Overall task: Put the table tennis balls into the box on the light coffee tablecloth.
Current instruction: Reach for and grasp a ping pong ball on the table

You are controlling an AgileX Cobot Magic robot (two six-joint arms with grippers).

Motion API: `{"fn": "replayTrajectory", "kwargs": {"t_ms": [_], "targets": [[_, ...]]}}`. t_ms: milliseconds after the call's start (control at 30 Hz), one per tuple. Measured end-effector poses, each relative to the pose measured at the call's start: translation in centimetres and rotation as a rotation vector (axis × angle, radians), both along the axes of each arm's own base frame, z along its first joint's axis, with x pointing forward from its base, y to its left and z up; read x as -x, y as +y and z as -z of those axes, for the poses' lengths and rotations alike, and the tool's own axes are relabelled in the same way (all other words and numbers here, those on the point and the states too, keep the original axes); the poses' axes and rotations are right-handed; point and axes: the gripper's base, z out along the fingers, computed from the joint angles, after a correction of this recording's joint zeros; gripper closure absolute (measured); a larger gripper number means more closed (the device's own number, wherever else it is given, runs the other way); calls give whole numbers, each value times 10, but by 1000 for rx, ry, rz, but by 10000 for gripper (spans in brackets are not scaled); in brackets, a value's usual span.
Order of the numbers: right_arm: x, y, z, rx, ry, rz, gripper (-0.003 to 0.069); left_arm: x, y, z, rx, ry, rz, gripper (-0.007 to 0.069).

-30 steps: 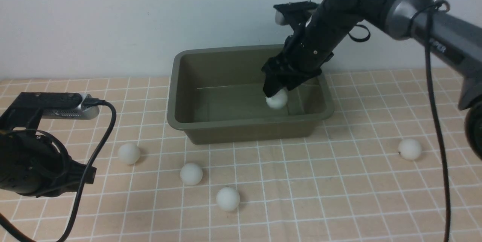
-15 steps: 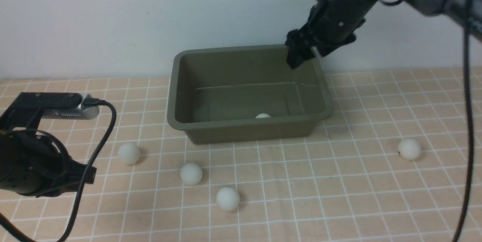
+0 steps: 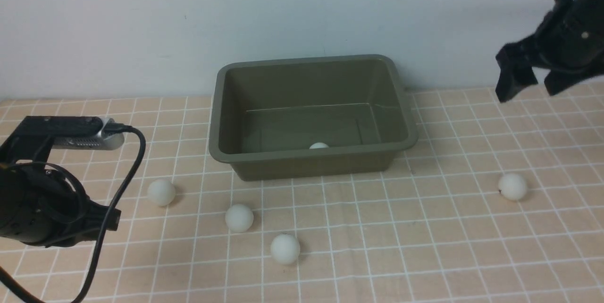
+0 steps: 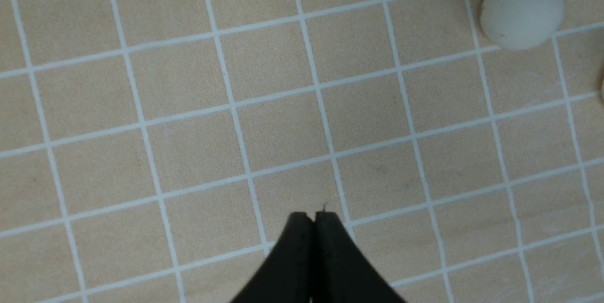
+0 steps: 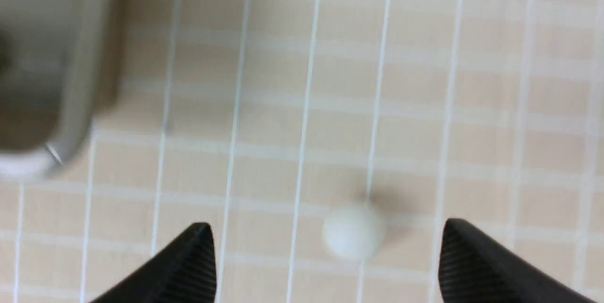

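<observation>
White plastic on tan check: the lone table tennis ball [image 3: 513, 186] lay on the right side of the light coffee tablecloth [image 3: 424, 256], well apart from the box [image 3: 311, 154]. The right gripper [image 3: 527, 91] hung high over the cloth with its fingers spread wide and nothing between them. In the blurred right wrist view that ball sat nearly midway between the two fingertips [image 5: 198, 246], beneath the gap. From the front view it lay below the fingers and somewhat toward the robot, so the coming move looked to be mostly a descent with a small pull back. Being a sphere it had no long axis, so I judged that wrist angle hardly mattered. Centring did, since a light hard ball could squirt off one finger if caught off-centre. Another ball in the box [image 3: 319, 145] rested against the near wall, so that part of the job was done. The three other balls [image 3: 239, 218] lay on the cloth before the left half of the box, far from the right fingers and close to the left gripper [image 4: 314, 218]. Its fingers were pressed together on nothing, and two of those balls showed ahead of its tips, neither touching. The right arm was plainly nearer the lone ball, the left nearer the trio.
</observation>
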Motion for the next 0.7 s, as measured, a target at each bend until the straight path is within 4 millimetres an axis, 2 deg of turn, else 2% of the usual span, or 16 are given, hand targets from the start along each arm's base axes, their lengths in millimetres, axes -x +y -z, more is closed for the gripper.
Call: {"fn": "replayTrajectory", "kwargs": {"t_ms": [133,367,700], "targets": [[5,1,40,-18,87,-1,87,1,0,0,1,6,2,693],[-3,0,88,-1,174,0,87,1,0,0,1,6,2,693],[-12,-4,119,53,214,5,87,1,0,0,1,6,2,693]]}}
